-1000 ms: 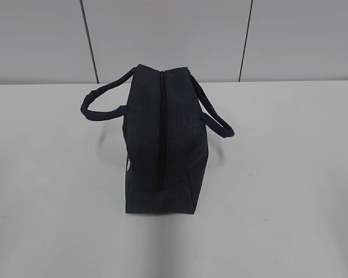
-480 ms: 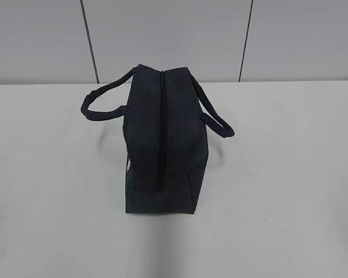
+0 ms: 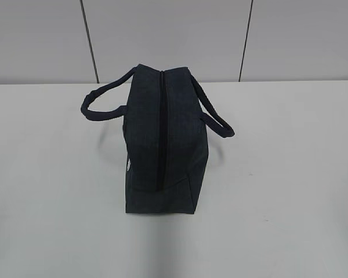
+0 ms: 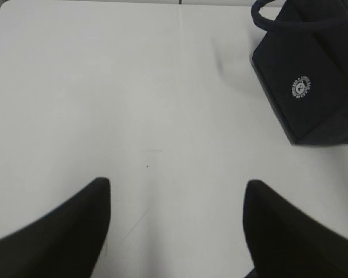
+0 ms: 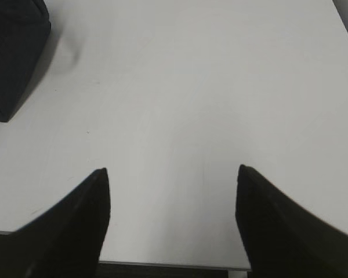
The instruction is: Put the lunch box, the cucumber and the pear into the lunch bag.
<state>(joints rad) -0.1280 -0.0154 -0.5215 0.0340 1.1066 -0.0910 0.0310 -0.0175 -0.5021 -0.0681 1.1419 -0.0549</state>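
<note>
Lunch bag [image 3: 162, 142] stood mid-counter [image 3: 290, 174], zipper [image 3: 161, 127] shut along the top, handles flopped to both sides. Left gripper [image 4: 177, 191] hung over bare counter left of the bag, jaws spread, empty. Right gripper [image 5: 171, 179] likewise on the right, jaws apart, holding nothing.

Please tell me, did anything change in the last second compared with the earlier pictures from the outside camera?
Nothing visibly changed. The lunch bag stands on the same spot of the table, zipper shut, handles hanging out to both sides as before. No arm has come into the exterior view. In the wrist views the left end effector and the right end effector are open and hold nothing.
</note>
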